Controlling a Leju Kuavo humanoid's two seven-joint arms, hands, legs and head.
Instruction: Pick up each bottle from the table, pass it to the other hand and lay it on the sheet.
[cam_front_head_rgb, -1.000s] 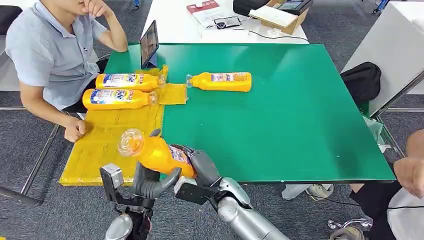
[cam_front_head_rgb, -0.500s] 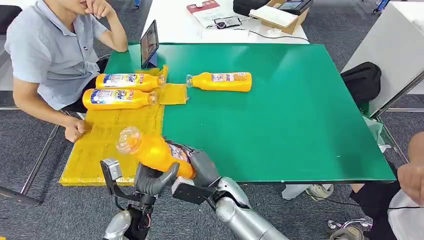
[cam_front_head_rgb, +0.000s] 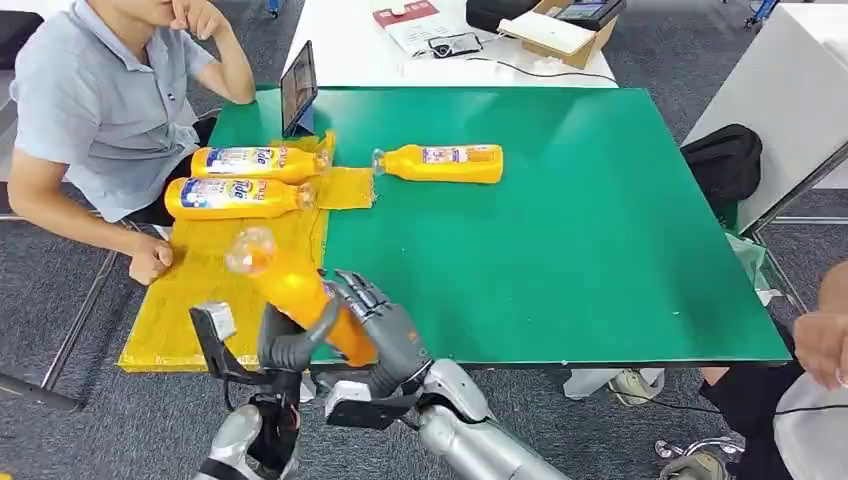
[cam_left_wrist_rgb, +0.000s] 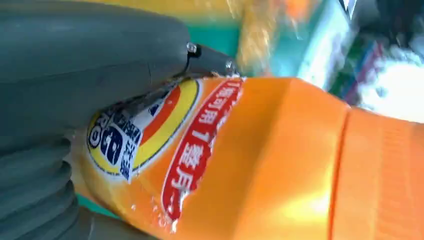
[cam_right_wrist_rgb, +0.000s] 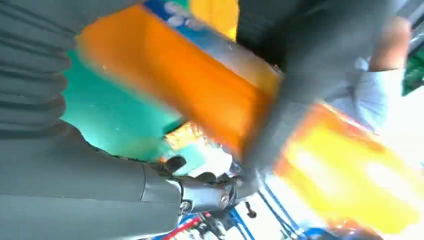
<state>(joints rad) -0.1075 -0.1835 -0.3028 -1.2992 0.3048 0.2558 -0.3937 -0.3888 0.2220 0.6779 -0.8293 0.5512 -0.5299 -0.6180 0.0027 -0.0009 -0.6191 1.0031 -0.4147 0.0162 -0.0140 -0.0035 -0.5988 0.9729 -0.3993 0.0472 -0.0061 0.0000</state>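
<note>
**A:** ok going left to right – there's a person in a grey-blue shirt sitting at the 9 o'clock side of the green tabletop, one fist resting on the edge of the yellow sheet. Two orange bottles already lie on that sheet: the far bottle and the near bottle, side by side, caps pointing toward 3 o'clock.

**B:** and the one being handled?

**A:** the held bottle is up in the air at about 6 o'clock, over the near corner where sheet meets green. It's tilted, clear cap toward 10 o'clock. The left hand has its thumb and fingers wrapped round the lower body – the left wrist view shows the thumb pressed right on the label.

**B:** right hand doing anything?

**A:** the right hand sits just on the 3 o'clock side of the bottle, fingers partly spread and lying against its side. It's not actually gripping, just touching; the hand is opening.

**B:** anything further right?

**A:** one more, the lone bottle, lying on bare green near 12 o'clock, cap toward the sheet. A tablet is propped up behind the sheet, and a black bag sits off the 3 o'clock edge.
</note>
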